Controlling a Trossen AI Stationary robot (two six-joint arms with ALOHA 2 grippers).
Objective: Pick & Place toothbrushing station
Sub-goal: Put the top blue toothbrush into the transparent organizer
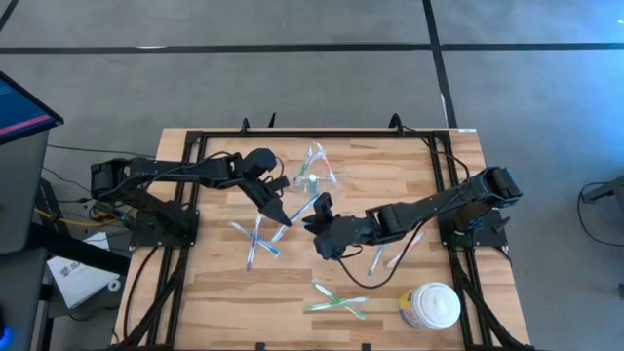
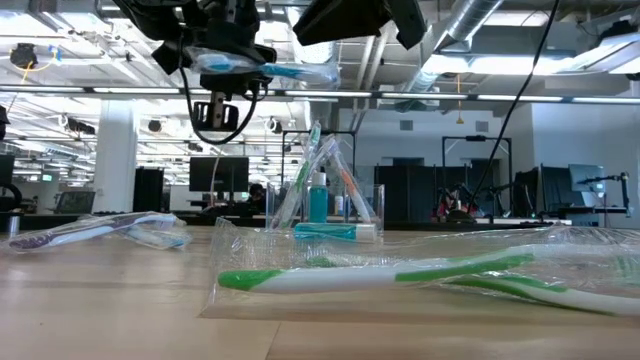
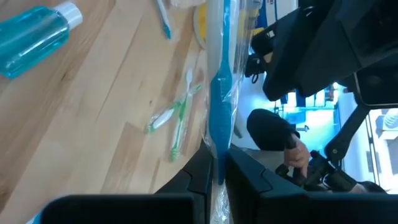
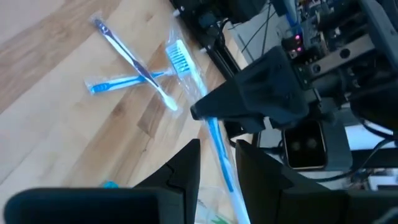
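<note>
A blue toothbrush in a clear wrapper [image 1: 302, 205] hangs in the air between my two grippers. My left gripper [image 1: 281, 213] [image 3: 217, 163] is shut on it. My right gripper [image 1: 320, 207] [image 4: 217, 149] faces it from the right. Its fingers stand on either side of the brush's other end [image 4: 219, 146], and a gap shows there. The clear holder [image 1: 312, 174] [image 2: 320, 190], with brushes and a teal tube in it, stands on the table at the far middle. Two wrapped blue brushes [image 1: 255, 242] and two green ones [image 1: 336, 300] lie flat. My left gripper pinches one end of the wrapped blue toothbrush [image 3: 216, 142] between its two fingers. The brush runs across the line of the fingers, toward my right gripper. It is lifted clear of the table and lies nearly level [image 2: 270, 70].
A white lidded jar [image 1: 429, 305] stands at the near right corner. More wrapped brushes [image 1: 390, 255] lie under my right arm. Black frame rails [image 1: 292, 134] run along the table's far and side edges. Bare wood [image 1: 214, 292] shows at the near left.
</note>
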